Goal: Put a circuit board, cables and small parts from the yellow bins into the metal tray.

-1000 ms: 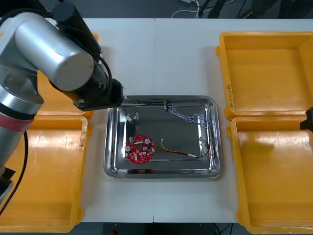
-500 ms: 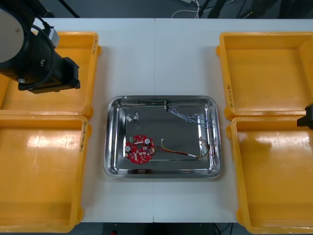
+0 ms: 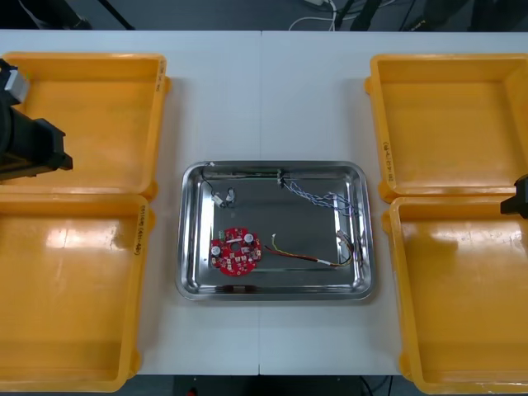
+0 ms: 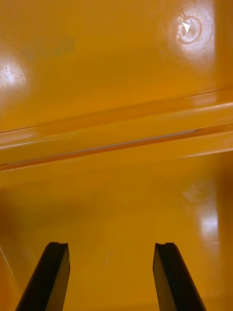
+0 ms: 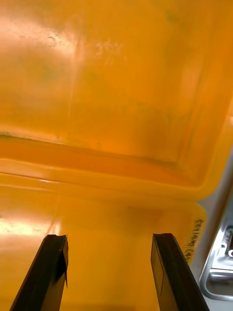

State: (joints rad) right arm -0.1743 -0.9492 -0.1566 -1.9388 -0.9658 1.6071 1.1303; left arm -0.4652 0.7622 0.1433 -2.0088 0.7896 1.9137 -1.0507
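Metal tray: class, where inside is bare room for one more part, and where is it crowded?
Bare: the metal tray centre, between small metal parts, blue and white cable, circuit board and red and yellow cable. Crowded: its right side.

The tray (image 3: 297, 223), well apart from both hands, is bare polished metal, mirror-bright, on a smooth, matt, pale tabletop (image 3: 264, 99). The red circuit board (image 3: 235, 250) in it looks matt, with small shiny metal pieces. The bins (image 3: 91, 107) are smooth glossy plastic, catching bright highlights just beyond the matt black fingers (image 5: 48, 272) of the left hand (image 5: 109, 235) and under the right hand (image 4: 111, 244).
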